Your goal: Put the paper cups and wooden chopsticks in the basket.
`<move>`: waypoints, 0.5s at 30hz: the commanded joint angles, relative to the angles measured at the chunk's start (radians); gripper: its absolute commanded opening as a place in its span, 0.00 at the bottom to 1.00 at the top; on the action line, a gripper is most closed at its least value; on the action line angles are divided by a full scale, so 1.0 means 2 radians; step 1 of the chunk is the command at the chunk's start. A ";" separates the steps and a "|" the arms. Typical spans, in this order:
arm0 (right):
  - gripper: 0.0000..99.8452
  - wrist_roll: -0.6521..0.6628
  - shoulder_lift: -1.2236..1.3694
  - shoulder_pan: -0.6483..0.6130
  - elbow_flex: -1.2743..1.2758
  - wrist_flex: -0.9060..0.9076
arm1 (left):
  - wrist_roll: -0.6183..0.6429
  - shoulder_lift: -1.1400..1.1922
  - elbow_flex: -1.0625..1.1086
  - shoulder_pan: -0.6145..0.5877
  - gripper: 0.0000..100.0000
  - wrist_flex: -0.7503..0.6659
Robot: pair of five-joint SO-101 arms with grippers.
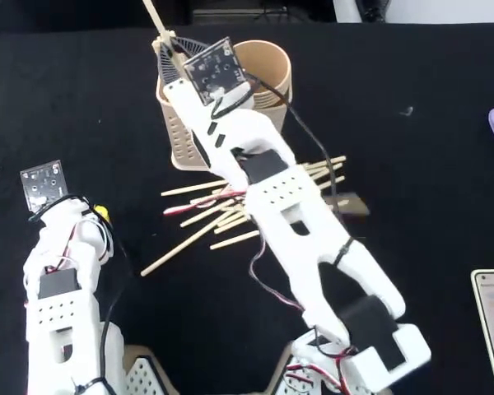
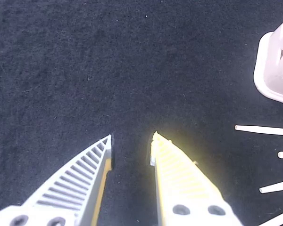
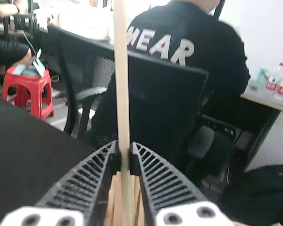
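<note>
Just above the pale slotted plastic basket [image 1: 179,140], the right gripper [image 3: 124,151] is clamped on a single light wooden chopstick [image 3: 120,70], which stands upright between its jaws. Beside the basket sit nested brown paper cups [image 1: 267,62], toward the far side of the black table [image 1: 412,164]. A scatter of loose wooden chopsticks [image 1: 222,218] lies on the table just in front of the basket — partly under the right arm. The left gripper [image 2: 131,139] hovers low over bare table near them — jaws apart, holding nothing.
</note>
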 commanded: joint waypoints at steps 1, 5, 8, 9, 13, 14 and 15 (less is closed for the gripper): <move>0.06 -0.002 -0.004 0.012 -0.035 0.038 | -0.003 -0.008 -0.007 -0.004 0.14 -0.008; 0.17 -0.025 -0.032 0.008 -0.060 0.133 | -0.003 -0.008 -0.007 -0.003 0.14 -0.008; 0.17 -0.067 -0.063 0.012 -0.087 0.195 | -0.003 -0.008 -0.007 -0.003 0.14 -0.008; 0.17 -0.074 -0.076 0.012 -0.092 0.213 | -0.003 -0.008 -0.007 -0.002 0.14 -0.008; 0.17 -0.073 -0.148 0.012 -0.096 0.289 | -0.003 -0.008 -0.006 -0.002 0.14 -0.008; 0.17 -0.072 -0.171 0.013 -0.096 0.321 | -0.003 -0.008 -0.006 -0.002 0.14 -0.008; 0.17 -0.072 -0.194 0.017 -0.096 0.358 | -0.003 -0.008 -0.007 -0.003 0.14 -0.006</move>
